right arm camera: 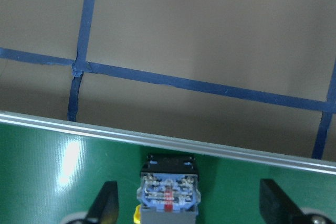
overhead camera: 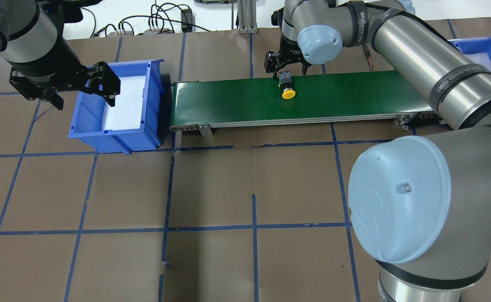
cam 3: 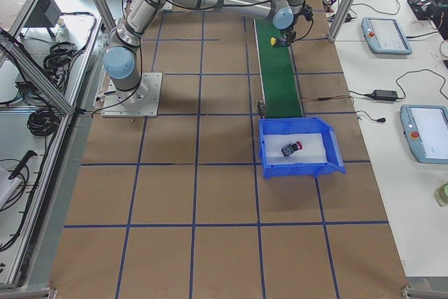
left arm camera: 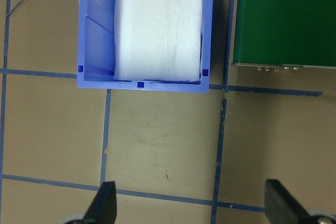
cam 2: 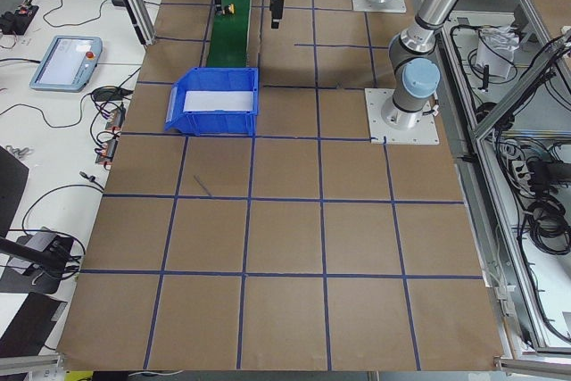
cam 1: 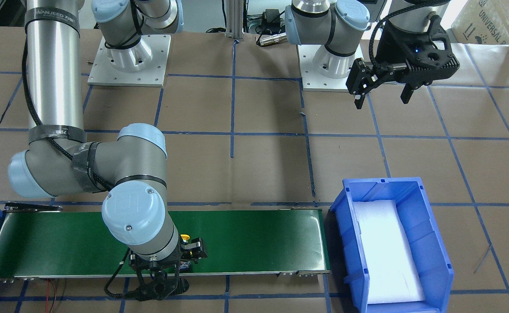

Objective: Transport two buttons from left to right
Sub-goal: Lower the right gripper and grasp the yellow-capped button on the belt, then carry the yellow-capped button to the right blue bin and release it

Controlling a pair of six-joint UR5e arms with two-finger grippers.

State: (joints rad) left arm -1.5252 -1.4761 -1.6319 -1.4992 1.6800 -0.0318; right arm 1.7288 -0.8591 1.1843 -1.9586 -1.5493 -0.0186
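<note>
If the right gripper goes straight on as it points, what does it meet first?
Likely the yellow button, lying on the belt between the open fingers of the right gripper; they may touch the belt first, depth is unclear.

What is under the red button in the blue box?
A white foam pad lies under the red button and lines the blue bin. The bin's floor below the pad is covered, so it cannot be seen.
</note>
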